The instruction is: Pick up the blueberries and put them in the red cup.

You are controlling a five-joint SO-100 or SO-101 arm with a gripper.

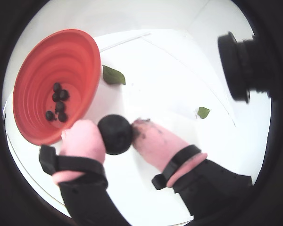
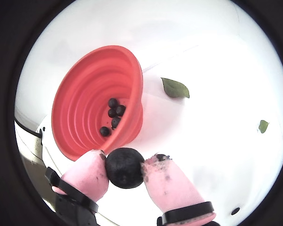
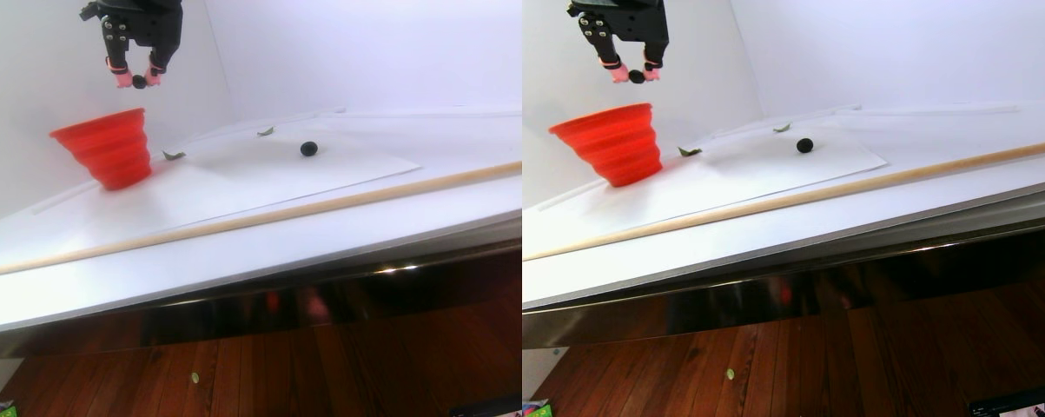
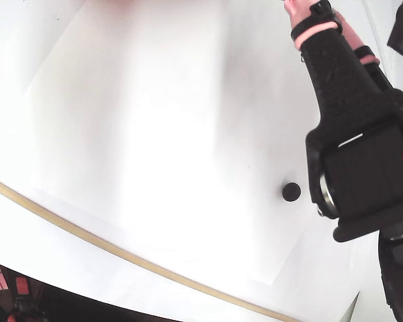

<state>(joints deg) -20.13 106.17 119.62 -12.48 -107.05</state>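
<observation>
Tool (image 2: 125, 167) clamped on one blueberry (image 2: 124, 168) between pink fingertips (image 2: 87, 172), hanging above the red cup's (image 2: 92, 89) rim, not yet lined up for a drop. Six berries (image 2: 114, 114) already inside. One more blueberry (image 3: 309, 148) lies on worktop (image 3: 253, 226), right of cup in stereo pair view.

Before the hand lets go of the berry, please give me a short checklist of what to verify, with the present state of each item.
1. Berry held: the hand grips a blueberry between its pink fingertips. Ok.
2. Red cup upright with its mouth open. Ok.
3. Room in the cup: six berries at the bottom, much space left. Ok.
4. Hand directly above the mouth: it hangs near the rim in the stereo pair view. Not ok.
5. All berries collected: one berry lies on the white sheet. Not ok.
</observation>
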